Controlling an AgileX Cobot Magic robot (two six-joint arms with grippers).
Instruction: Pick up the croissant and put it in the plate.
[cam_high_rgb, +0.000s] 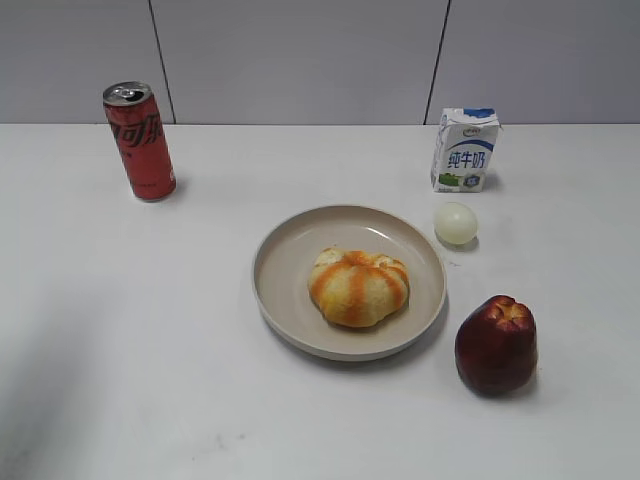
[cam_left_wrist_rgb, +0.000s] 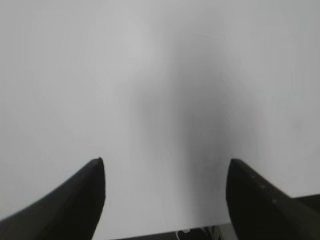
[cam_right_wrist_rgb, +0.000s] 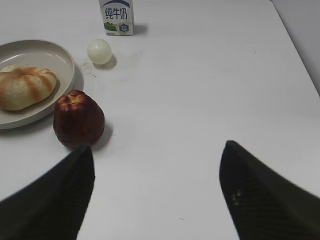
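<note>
The white table (cam_high_rgb: 120, 350) is seen bearing the plate (cam_high_rgb: 285, 255), in which the croissant (cam_high_rgb: 358, 287) is laid, slightly right of centre. A dark red fruit (cam_high_rgb: 496, 344) is placed just beside the plate's right rim. The left gripper (cam_left_wrist_rgb: 165, 172) and right gripper (cam_right_wrist_rgb: 156, 160) are held spread wide, nothing between their fingers.

Croissant (cam_high_rgb: 358, 287) in plate (cam_high_rgb: 285, 300)

Left gripper (cam_left_wrist_rgb: 165, 167) spread wide, empty; right gripper (cam_right_wrist_rgb: 157, 152) likewise.
</note>
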